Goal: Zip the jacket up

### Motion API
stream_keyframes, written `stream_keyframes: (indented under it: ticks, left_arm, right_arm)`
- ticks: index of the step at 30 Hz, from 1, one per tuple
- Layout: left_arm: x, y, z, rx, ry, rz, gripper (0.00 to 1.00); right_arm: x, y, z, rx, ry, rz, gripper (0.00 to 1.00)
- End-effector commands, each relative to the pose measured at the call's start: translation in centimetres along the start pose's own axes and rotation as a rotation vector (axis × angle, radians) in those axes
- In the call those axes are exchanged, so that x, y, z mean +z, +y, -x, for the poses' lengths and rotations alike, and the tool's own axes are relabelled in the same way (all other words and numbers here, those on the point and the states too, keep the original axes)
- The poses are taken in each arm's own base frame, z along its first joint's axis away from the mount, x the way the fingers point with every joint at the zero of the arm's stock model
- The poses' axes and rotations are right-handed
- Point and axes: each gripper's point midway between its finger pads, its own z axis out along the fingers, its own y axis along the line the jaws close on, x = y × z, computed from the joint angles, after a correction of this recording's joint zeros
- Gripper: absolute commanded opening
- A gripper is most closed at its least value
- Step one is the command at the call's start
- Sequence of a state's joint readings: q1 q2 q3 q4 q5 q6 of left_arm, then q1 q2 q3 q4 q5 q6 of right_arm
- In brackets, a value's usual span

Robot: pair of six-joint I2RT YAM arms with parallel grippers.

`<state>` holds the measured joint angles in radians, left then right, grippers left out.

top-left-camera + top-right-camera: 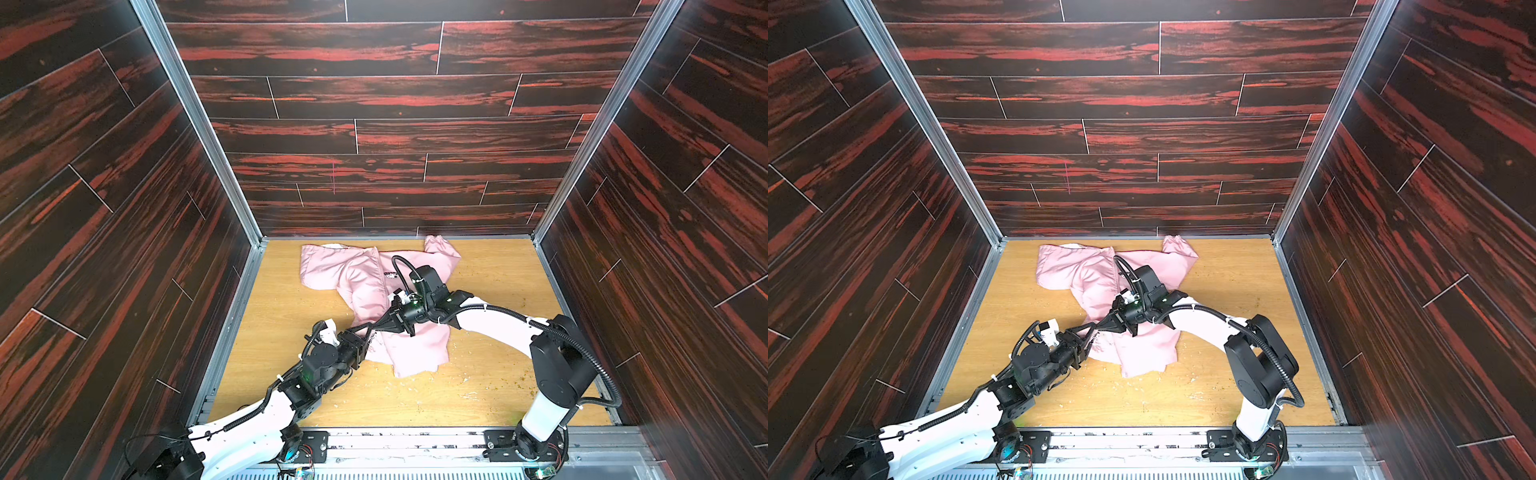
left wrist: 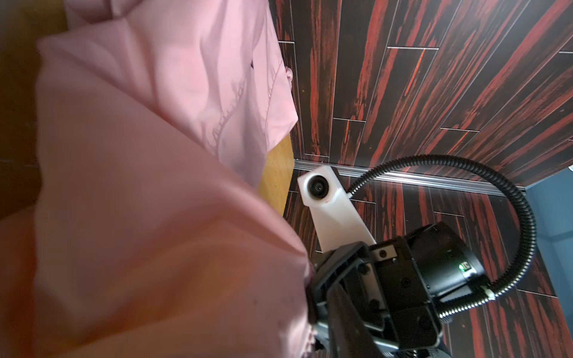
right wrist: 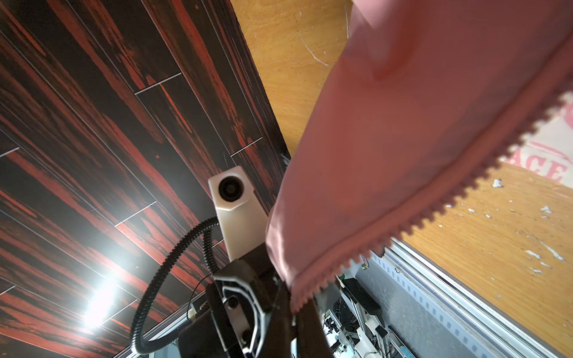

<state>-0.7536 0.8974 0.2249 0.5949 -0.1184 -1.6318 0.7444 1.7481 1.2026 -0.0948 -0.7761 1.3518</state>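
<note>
Right claw (image 1: 376,327) is clamped on the zip edge (image 3: 434,173) of the jacket (image 1: 365,282), which is spread beyond it. Left claw (image 1: 365,333) sits just beside; its grip cannot be told. Risk: the thin fabric slips or the teeth misalign if the claws pull unevenly.

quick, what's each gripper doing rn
left gripper: jaws hidden by the jacket, cannot tell
right gripper: closed, holding the jacket's zipper edge

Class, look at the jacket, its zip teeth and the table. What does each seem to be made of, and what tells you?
Jacket: thin woven cloth, likely synthetic, with a faint sheen; it creases and drapes softly. Zip teeth: probably moulded plastic, pink like the cloth, matte. Table: wood or wood-look laminate, yellowish grain, scuffed with pale flecks.
</note>
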Motion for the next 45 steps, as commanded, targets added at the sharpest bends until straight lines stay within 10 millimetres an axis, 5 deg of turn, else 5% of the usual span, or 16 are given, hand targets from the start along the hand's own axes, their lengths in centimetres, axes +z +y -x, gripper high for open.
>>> stream_keyframes:
  ticks: [1, 7, 15, 38, 45]
  left_arm:
    - [0.2, -1.7, -0.7, 0.012, 0.032, -0.042, 0.33]
    - [0.0, -1.2, -0.5, 0.012, 0.027, -0.023, 0.33]
    - [-0.5, -0.3, 0.1, 0.005, -0.007, -0.01, 0.45]
    - [0.7, -1.4, -2.1, 0.054, 0.114, -0.033, 0.18]
    - [0.3, -1.8, -1.6, 0.05, 0.085, -0.059, 0.31]
  right_arm:
    - [-1.1, 1.4, -0.7, -0.032, -0.012, 0.024, 0.0]
    - [-1.6, 1.4, -0.4, -0.032, -0.027, 0.022, 0.0]
    - [-2.3, 1.2, -0.4, -0.03, -0.036, 0.022, 0.0]
    - [-3.0, 0.9, -0.4, -0.031, -0.029, 0.025, 0.0]
    - [-3.1, 0.8, -0.4, -0.028, -0.029, 0.026, 0.0]
